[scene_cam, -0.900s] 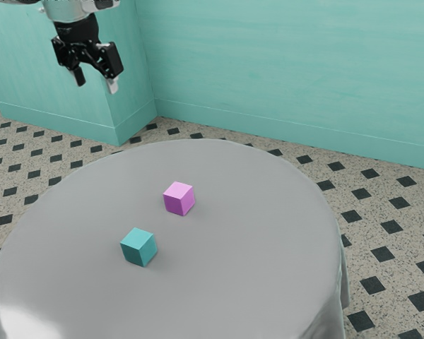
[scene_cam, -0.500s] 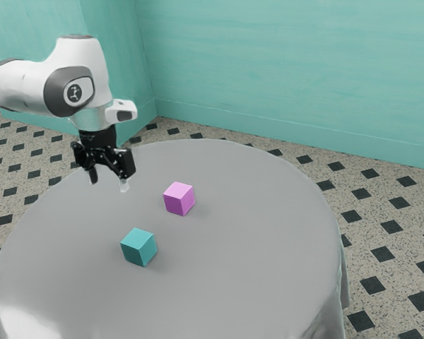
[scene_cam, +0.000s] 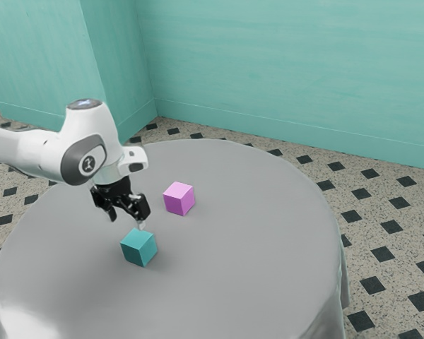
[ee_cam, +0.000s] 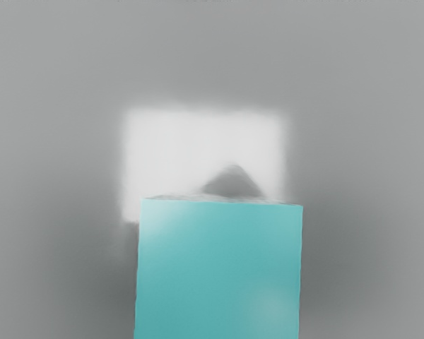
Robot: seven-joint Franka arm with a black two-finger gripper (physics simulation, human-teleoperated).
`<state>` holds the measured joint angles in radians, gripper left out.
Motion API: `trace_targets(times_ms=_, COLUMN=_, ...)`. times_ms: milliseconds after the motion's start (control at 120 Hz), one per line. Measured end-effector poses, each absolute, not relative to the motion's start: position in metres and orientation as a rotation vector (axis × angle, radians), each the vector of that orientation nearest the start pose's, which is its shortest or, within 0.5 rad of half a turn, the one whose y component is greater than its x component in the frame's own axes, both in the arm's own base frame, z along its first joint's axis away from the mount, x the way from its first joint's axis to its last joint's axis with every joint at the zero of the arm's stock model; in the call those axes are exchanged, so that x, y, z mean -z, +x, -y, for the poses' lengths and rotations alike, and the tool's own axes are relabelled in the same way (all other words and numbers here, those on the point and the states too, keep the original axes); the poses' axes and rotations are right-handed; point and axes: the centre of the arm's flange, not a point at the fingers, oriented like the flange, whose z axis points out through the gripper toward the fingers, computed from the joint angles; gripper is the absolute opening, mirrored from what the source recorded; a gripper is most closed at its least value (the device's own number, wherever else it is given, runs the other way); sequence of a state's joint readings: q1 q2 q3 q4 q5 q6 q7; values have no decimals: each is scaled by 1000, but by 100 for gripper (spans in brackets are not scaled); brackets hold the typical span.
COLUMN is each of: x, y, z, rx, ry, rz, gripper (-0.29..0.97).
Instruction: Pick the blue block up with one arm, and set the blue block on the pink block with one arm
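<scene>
Blue block [scene_cam: 139, 247] beneath released end effector [scene_cam: 129, 217], pink block [scene_cam: 179, 198] nearby in exterior view

It looks like a small café or the dining corner of a home. Beneath the black two-finger gripper [scene_cam: 128, 221] spreads a round table covered with a smooth grey cloth [scene_cam: 268, 226], its edge hanging down in soft folds. On every side of the table runs a speckled beige stone floor set with small black diamond tiles [scene_cam: 389, 212]. Behind the gripper rise plain teal-painted walls [scene_cam: 283, 63] with a streaky, brushed finish and a matching teal skirting board [scene_cam: 283, 130] along the foot. Just behind the gripper, a boxed-out teal wall corner [scene_cam: 116, 63] juts into the room.
</scene>
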<state>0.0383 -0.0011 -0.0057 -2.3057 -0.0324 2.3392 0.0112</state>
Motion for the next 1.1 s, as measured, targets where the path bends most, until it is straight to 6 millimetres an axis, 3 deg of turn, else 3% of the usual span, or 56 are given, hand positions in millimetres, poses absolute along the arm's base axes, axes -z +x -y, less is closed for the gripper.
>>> trace_targets(times_ms=333, x=-311, y=522, z=-18, rx=47, ry=-3180, rz=42, gripper=63)
trace_targets(times_ms=900, x=-273, y=524, z=-19, rx=-19, ry=-3221, rz=-9, gripper=63)
trace_targets(times_ms=1100, x=-270, y=526, z=-20, rx=-5, ry=-3234, rz=-12, gripper=59)
